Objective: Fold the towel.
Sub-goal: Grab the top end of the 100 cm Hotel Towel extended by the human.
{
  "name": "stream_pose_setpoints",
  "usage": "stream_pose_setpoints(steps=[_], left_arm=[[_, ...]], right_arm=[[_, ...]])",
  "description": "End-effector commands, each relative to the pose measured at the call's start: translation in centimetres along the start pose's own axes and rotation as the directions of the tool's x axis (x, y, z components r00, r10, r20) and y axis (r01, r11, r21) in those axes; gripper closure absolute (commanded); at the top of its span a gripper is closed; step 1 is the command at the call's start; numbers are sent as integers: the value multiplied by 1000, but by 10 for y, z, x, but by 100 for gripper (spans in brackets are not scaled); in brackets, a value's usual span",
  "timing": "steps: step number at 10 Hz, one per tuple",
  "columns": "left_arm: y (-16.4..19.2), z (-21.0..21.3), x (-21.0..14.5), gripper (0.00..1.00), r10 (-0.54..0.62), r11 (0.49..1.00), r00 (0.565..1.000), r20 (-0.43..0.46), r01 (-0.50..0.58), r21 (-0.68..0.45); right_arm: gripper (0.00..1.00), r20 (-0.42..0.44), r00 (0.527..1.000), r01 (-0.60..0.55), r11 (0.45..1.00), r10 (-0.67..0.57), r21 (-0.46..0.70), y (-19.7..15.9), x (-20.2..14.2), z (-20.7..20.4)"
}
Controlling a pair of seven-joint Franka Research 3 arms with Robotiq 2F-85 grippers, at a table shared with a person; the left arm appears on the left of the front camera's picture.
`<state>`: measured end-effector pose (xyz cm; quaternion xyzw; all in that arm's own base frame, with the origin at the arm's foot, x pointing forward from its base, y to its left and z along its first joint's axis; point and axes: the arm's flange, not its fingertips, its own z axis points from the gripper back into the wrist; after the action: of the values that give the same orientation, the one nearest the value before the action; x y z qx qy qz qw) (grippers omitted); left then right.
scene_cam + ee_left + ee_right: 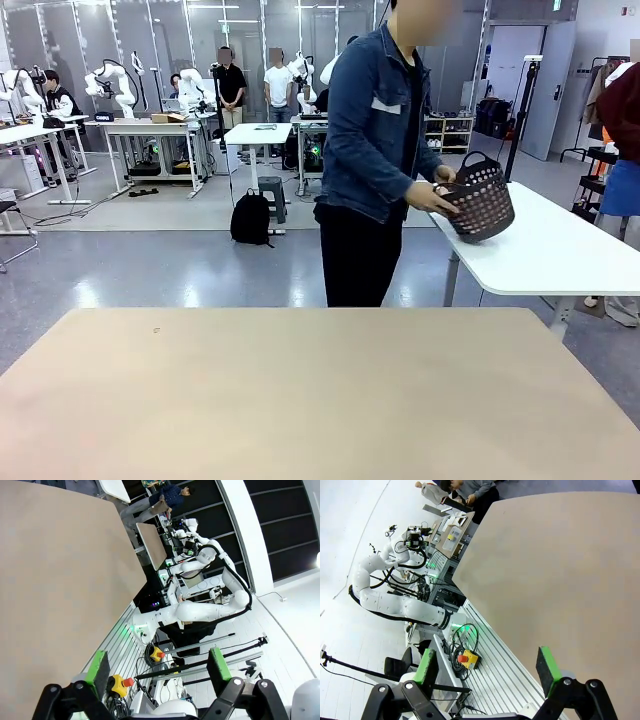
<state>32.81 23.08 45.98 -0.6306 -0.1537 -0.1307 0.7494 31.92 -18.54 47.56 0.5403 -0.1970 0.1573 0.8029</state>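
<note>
Quick status from my end. The biggest thing is the tan table (320,400): in the front view its bare top runs across the whole lower half. In the left wrist view it lies up beyond the finger on the picture's left, and in the right wrist view beyond the finger on the picture's right.

The front view gives me what the wrist cams don't show clearly: a person (370,150) in a denim jacket standing past the far edge, turned toward a white side table (560,250). Both of the person's hands are on a dark perforated basket (478,200), which sits tilted at that table's near corner. Where the towel is, I can't tell, and I can't see into the basket.

The wrist cams show the arms instead. Past the left gripper (158,664), beyond the gap between its fingers, I see the right arm (200,610) curled up on its base. Past the right gripper (486,664), beyond its left-hand finger, there's the left arm (395,605).

Both grippers have their fingers spread wide with nothing between the green pads (98,665). A red emergency stop button (467,658) sits on the slotted rail between the right gripper's fingers.
</note>
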Motion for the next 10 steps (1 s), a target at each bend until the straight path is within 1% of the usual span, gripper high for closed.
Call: stream_pose_setpoints(steps=[1, 10], left_arm=[[-2, 0, -2, 0, -7, 1000, 1000, -9, 7, -11], [-2, 0, -2, 0, -7, 1000, 1000, -9, 7, -11]], right_arm=[[0, 12, 1000, -22, 1000, 22, 13, -1, 1, 0], [0, 12, 1000, -22, 1000, 22, 13, -1, 1, 0]])
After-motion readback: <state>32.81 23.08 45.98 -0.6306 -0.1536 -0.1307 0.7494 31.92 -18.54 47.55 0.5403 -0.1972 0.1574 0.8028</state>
